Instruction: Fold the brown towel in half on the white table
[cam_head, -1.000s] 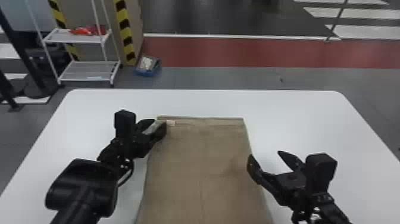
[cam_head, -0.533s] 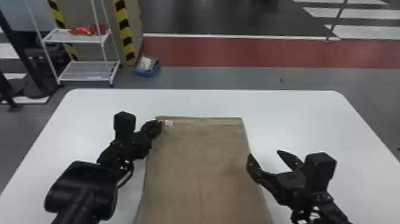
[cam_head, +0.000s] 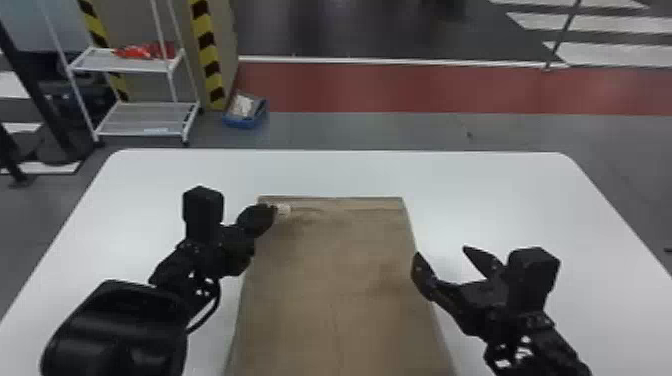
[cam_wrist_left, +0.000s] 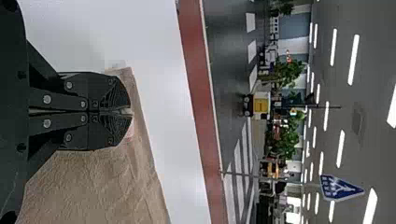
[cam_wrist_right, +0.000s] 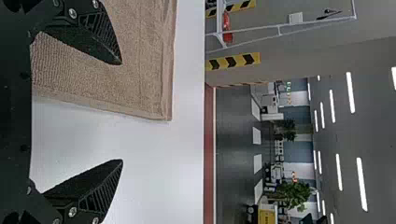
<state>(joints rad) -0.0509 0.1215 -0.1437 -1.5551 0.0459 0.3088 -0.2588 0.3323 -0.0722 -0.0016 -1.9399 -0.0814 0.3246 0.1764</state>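
White table: spreads across the lower head view (cam_head: 325, 172), its two far corners rounded and showing.
White shelf rack: stands on the floor beyond the table's far left (cam_head: 150, 120), with a red item (cam_head: 137, 51) on its upper shelf.
Brown towel: lies on the table between the two arms (cam_head: 340, 310), its far edge running roughly parallel to the table's far edge. The near part runs out past the bottom of the head view. Small creases show by its far left corner.
Blue bin: sits on the floor just beside the rack (cam_head: 242, 121), with pale and dark contents.
Right gripper: open, its two fingers spread well apart (cam_head: 441, 252). In the right wrist view one finger is over the towel, the other over the bare table; the towel's far right corner lies past the fingertips.
Left gripper: closed on the cloth at the towel's far left corner (cam_head: 272, 212). In the left wrist view the two fingers meet along their length, towel mostly on one side.
Pale tag: on the towel near its far edge, right beside the left fingertips (cam_head: 283, 209).
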